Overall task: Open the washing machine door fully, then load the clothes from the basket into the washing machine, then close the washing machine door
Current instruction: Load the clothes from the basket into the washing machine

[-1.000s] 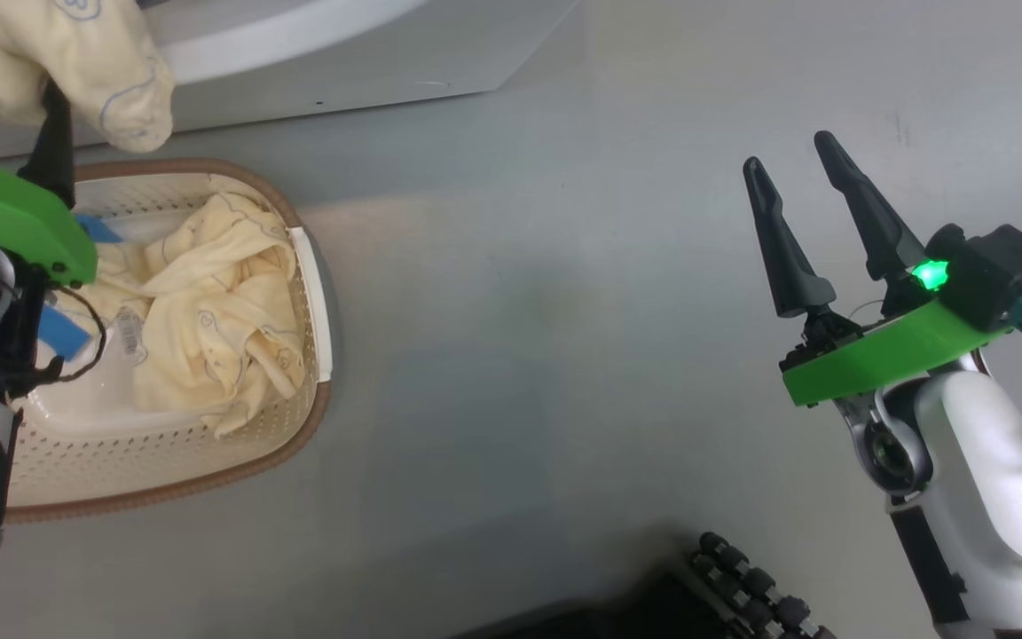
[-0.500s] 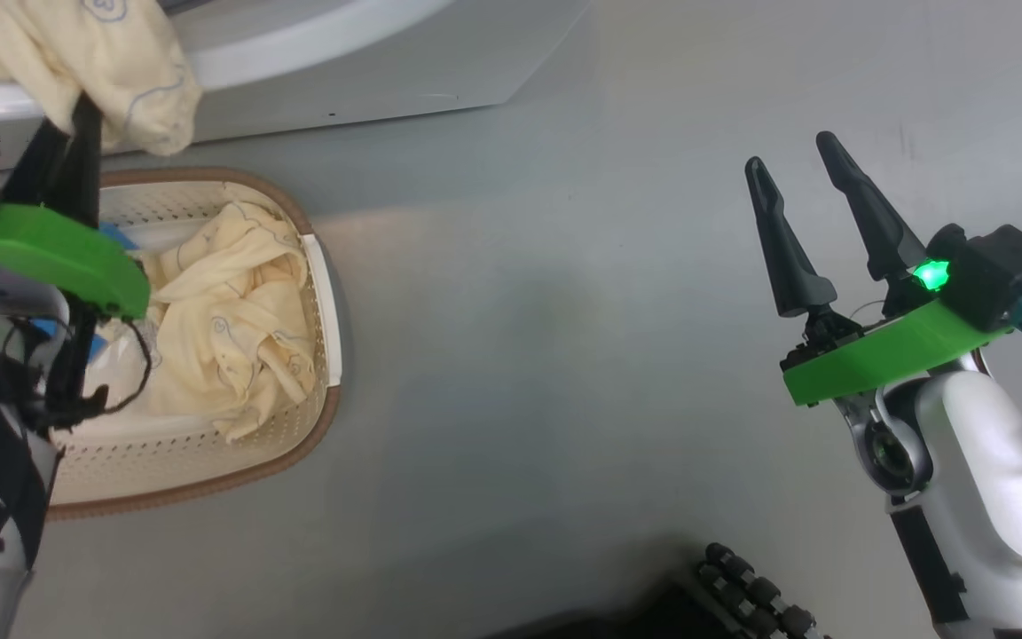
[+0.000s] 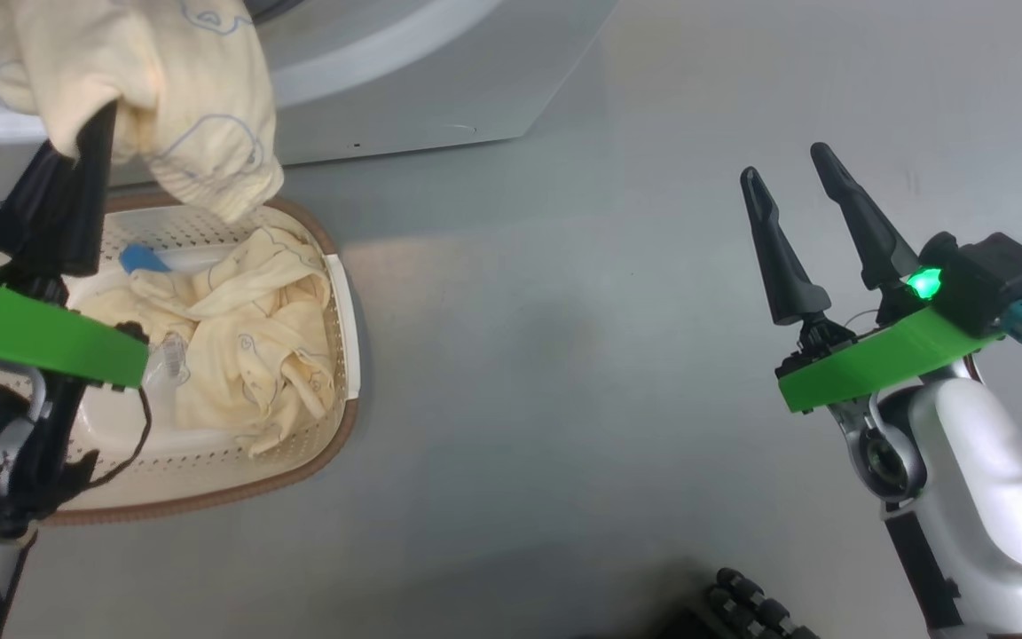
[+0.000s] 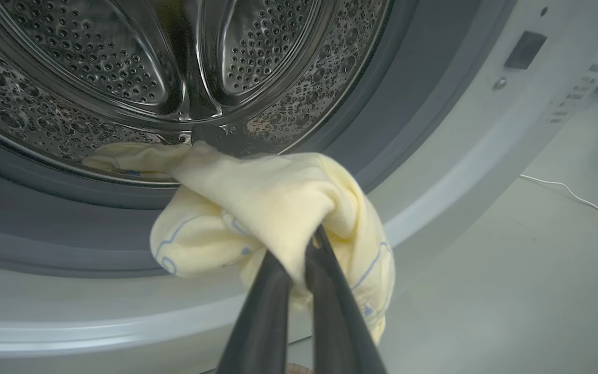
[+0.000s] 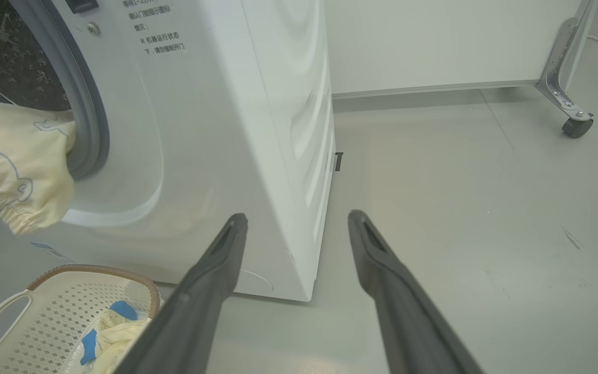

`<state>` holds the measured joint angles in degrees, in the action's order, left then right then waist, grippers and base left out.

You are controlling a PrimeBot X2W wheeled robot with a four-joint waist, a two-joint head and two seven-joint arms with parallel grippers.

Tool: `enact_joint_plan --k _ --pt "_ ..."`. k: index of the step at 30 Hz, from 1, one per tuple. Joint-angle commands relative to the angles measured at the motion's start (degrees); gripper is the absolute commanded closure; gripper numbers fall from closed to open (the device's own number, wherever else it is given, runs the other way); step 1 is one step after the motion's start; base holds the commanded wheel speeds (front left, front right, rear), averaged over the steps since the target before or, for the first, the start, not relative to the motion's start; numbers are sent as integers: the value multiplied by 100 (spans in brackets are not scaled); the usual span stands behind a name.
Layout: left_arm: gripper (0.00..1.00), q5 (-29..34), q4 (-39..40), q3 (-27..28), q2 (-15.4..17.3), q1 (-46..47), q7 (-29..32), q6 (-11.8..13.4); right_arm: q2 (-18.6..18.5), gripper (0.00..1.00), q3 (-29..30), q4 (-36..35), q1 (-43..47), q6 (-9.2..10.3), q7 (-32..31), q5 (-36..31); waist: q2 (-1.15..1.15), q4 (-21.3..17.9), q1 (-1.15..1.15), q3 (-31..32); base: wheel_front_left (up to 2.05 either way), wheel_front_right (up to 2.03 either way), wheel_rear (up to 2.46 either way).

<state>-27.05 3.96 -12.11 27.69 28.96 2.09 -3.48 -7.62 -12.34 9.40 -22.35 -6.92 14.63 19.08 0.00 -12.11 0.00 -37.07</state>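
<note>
**A:** What does the left gripper have in it?

**B:** The left gripper is closed tight on one pale yellow garment. The two dark fingers pinch a fold of it, and the cloth bunches around the fingertips and hangs down beside them.

**A:** Where is this garment relative to the washing machine?

**B:** It is at the mouth of the washing machine. One end lies across the grey seal and reaches the edge of the steel drum. The bigger part bulges outside, in front of the white front panel.

**A:** And the basket?

**B:** The basket stands on the floor just in front of the machine, below the held garment. More yellow clothes lie inside it, with a blue piece near the far end.

**A:** The right gripper?

**B:** The right gripper is well apart from the basket, to the right, over the floor. Its fingers stand wide apart and hold nothing.
</note>
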Motion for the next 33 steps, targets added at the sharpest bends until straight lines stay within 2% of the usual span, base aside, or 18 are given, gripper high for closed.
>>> enact_joint_plan --k 1,5,9,15,19,24,33 --pt "100 -91 362 325 283 68 74 27 1 0 -73 -136 171 -57 37 20 0 13 0 37 0 0 0" --pt "100 -299 593 465 440 327 427 23 9 0 -130 -134 128 -57 37 31 0 -10 0 38 0 0 0" --pt "100 -633 377 515 507 898 763 -81 4 0 -187 -150 74 -57 37 58 0 -101 0 -35 0 0 0" --pt "100 -887 -366 385 567 1961 1107 -231 26 0 -179 -173 42 -57 37 77 0 -227 0 -182 0 0 0" --pt "100 -1035 -1210 206 545 2953 1275 -320 45 0 -191 -193 -22 -57 37 83 0 -300 0 -330 0 0 0" --pt "100 -1111 -2077 60 423 3893 1211 -363 60 0 -192 -208 -98 -57 37 85 0 -339 0 -484 0 0 0" --pt "100 -826 -3736 -260 304 5261 561 -391 110 0 -266 -221 -241 -57 37 102 0 -503 0 -743 0 0 0"
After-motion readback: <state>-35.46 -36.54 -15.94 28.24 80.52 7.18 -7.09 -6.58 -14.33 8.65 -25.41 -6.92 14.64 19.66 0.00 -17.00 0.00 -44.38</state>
